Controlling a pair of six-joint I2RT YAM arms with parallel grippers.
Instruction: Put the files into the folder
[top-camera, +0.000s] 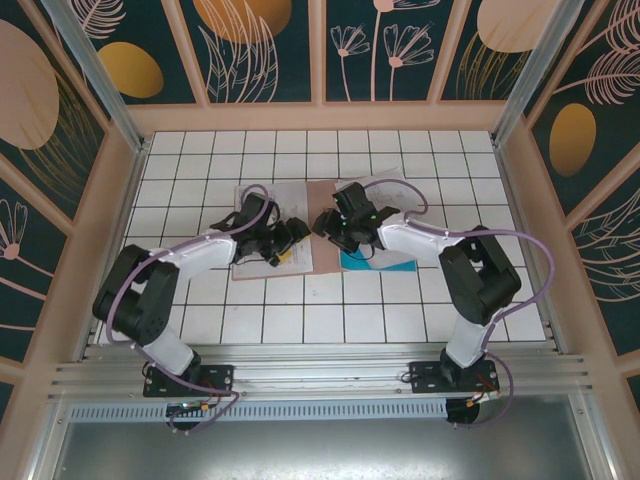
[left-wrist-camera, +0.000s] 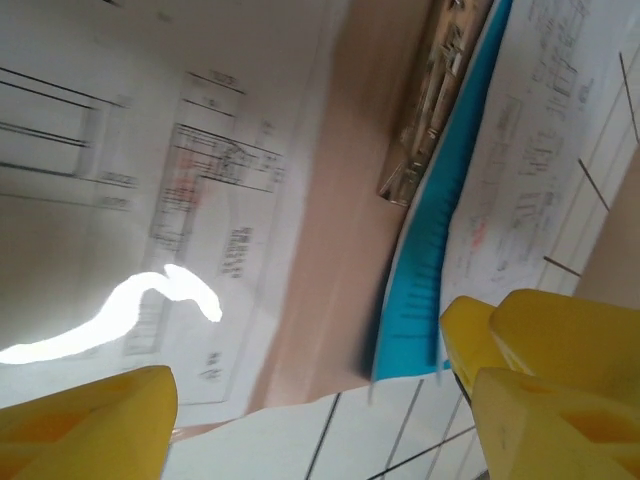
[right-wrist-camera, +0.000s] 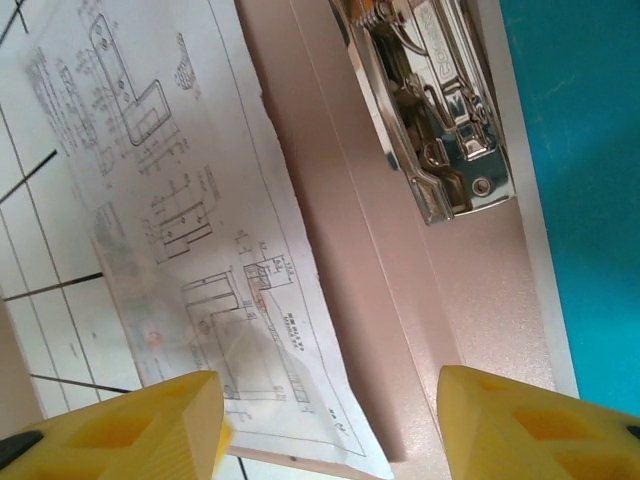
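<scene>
In the top view, the kraft-card folder (top-camera: 305, 258) lies open and flat at the centre of the white-tiled desk (top-camera: 330, 310). Both arms reach in over it from the lower corners of the frame. The left pincer (top-camera: 283, 243) hangs over the folder's left half and the right pincer (top-camera: 332, 225) is just right of centre. A cyan-blue sheet (top-camera: 385, 264) sticks out from under the right arm, right of centre.

In the left wrist view, the left pincer (left-wrist-camera: 310, 420) is spread wide with nothing between its yellow fingers (left-wrist-camera: 90, 425). Above them a white printed sheet (left-wrist-camera: 200, 180) covers the upper left. A bare strip of folder (left-wrist-camera: 330, 250) runs down the middle and carries a metal clip (left-wrist-camera: 430, 110) at upper right. The cyan-blue sheet (left-wrist-camera: 425, 270) lies along that strip's right edge, and a second printed sheet (left-wrist-camera: 540, 150) lies to its right.

In the right wrist view, the right pincer (right-wrist-camera: 330, 430) is also spread, gripping nothing, with its fingers (right-wrist-camera: 130, 425) at the bottom corners. A white sheet printed with line diagrams (right-wrist-camera: 170, 200) lies at left, overlapping the folder (right-wrist-camera: 370, 250). The metal clip (right-wrist-camera: 440, 110) sits at top centre and the cyan-blue sheet (right-wrist-camera: 585, 150) at far right.
</scene>
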